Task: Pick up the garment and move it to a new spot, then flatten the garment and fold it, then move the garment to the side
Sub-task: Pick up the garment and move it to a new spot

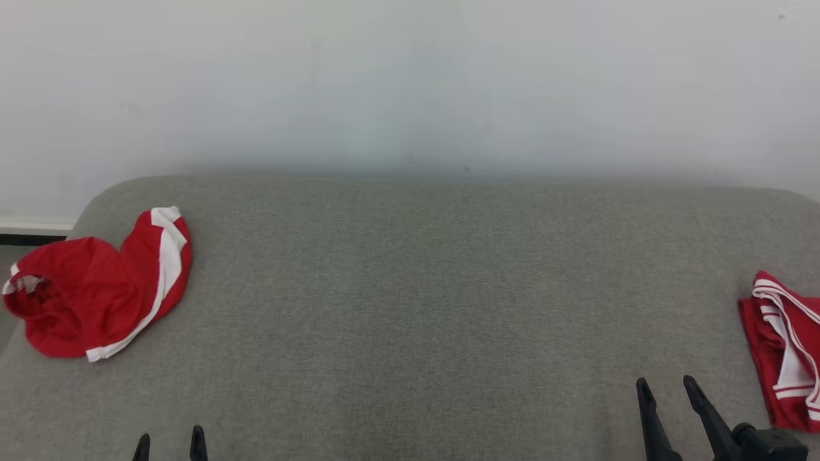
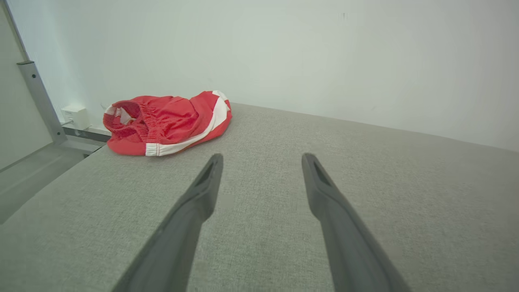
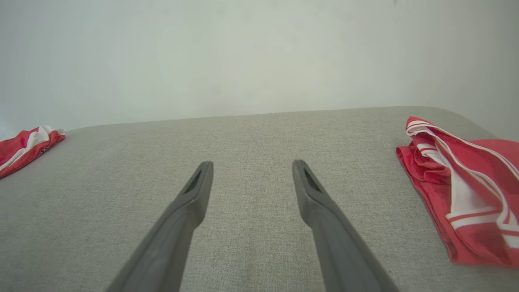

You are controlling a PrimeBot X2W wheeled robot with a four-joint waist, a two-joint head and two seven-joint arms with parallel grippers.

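A crumpled red garment (image 1: 96,288) with a white side stripe lies bunched at the far left of the grey padded surface (image 1: 410,288); the left wrist view shows the same garment (image 2: 170,121) ahead and left of my fingers. A second red garment (image 1: 785,352) with white stripes lies in a flatter heap at the right edge, and in the right wrist view this garment (image 3: 466,194) is to the right of my fingers. My left gripper (image 1: 170,440) is open and holds nothing, low at the front left. My right gripper (image 1: 666,384) is open and holds nothing, just left of the second garment.
A pale wall rises behind the surface's rounded back edge. Off the left edge, the left wrist view shows a grey metal post (image 2: 38,97), a small white wall box (image 2: 75,115) and the floor. Bare grey fabric stretches between the two garments.
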